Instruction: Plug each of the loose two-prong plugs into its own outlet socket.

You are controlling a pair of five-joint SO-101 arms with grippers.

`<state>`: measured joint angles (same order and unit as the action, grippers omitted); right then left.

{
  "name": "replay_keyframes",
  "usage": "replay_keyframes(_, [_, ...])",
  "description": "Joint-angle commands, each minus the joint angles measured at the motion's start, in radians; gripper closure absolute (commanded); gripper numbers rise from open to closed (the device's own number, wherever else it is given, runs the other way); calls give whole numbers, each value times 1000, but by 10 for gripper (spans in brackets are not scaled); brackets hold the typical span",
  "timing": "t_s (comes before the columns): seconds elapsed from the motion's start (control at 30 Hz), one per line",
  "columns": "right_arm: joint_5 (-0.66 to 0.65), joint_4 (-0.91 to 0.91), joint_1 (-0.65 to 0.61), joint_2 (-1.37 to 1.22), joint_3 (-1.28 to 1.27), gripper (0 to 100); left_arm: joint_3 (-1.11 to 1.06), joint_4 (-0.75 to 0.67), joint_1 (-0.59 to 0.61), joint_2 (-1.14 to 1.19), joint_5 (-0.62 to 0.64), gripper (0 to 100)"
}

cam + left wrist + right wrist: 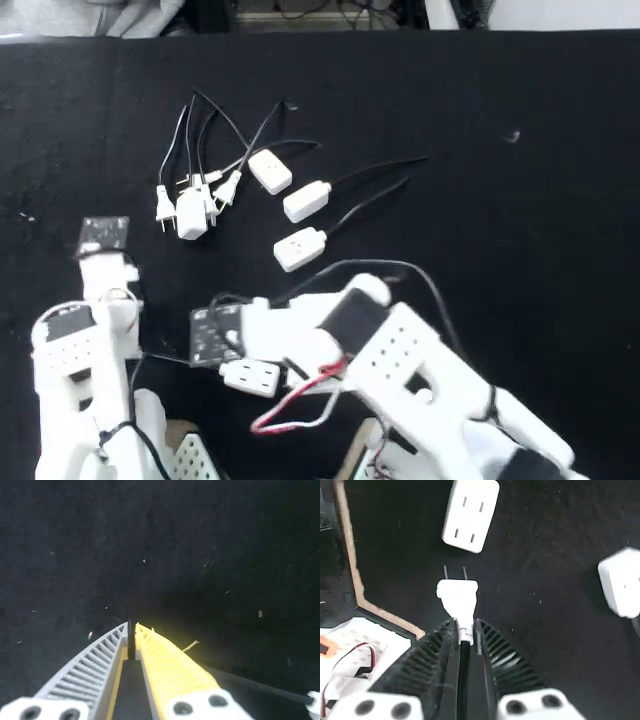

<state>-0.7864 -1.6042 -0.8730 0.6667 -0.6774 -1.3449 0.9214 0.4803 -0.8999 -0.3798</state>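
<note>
I have the white two-prong plug [457,596] gripped in my right hand [465,626]. The fingers [492,650] are pinched on its neck where the cord leaves, so the body and both prongs stick out ahead of the fingertips. That hold suits me, because the prongs are bare and I can watch them from the wrist camera while I line up.

Straight ahead of the hand, just past the prong tips and not touching them, a white outlet socket [470,515] lies on the black worktop [550,645] with its slotted face showing. It sits slightly skewed to the line of the prongs. I judge the plug is not yet entered, and the approach needs squaring before I push.

A second socket block [622,582] lies off to one side of the hand, and a cardboard edge [349,555] runs along the other side.

From the high view, the remaining loose plugs [190,208] are bunched with their black cords well beyond the hand. More socket blocks [306,200] lie between them and it.

My left hand [131,627] is clenched tip to tip over bare worktop, with nothing between the fingers that I can make out. A black cable [255,687] runs close beside it. I take it to be parked clear so the right arm has room.
</note>
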Motion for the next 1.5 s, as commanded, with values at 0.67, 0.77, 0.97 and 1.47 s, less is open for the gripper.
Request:
replay_keyframes(0.67, [120, 29, -78, -415, 262, 988, -65, -152, 87, -9, 120, 970])
replay_keyframes(0.77, [120, 34, -78, -438, 266, 988, -65, -150, 90, -9, 120, 970])
replay_keyframes(0.97, [97, 43, -75, -441, 266, 988, -67, -150, 90, -9, 120, 970])
replay_keyframes(1.47, [38, 64, -60, -447, 266, 988, -68, -149, 91, -9, 120, 970])
